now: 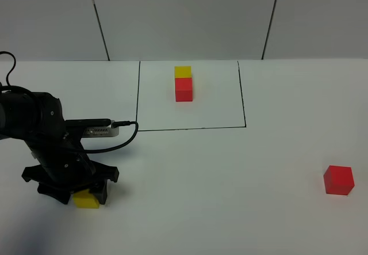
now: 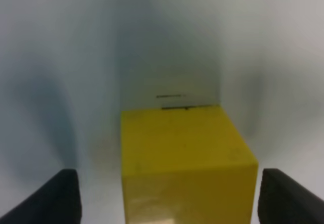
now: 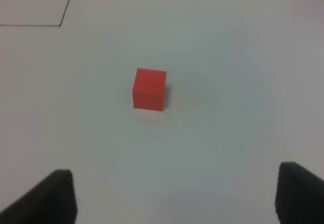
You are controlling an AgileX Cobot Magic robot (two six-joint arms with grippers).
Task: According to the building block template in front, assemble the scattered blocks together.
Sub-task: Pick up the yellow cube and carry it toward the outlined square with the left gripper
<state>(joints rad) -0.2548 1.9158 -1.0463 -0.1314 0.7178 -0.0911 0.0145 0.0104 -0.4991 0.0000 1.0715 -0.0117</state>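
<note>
- The loose yellow cube (image 2: 185, 153) is seen between the parted jaws of the left gripper (image 2: 169, 198). Bare table is visible between it and one finger (image 2: 63, 198), while the other finger is seen right at the cube's edge, so no clamp is shown.
- The loose red cube (image 3: 149, 89) is found well ahead of the right gripper (image 3: 174, 198), whose jaws are spread wide and hold nothing.
- The left arm (image 1: 34, 122) is bent down over the near left of the white table (image 1: 230, 168), with its gripper lowered to the surface.
- Both loose cubes are plain and matte, laid flat and well apart.
- The template (image 1: 183, 83), yellow joined to red, is framed by the black-line rectangle (image 1: 190, 129).
</note>
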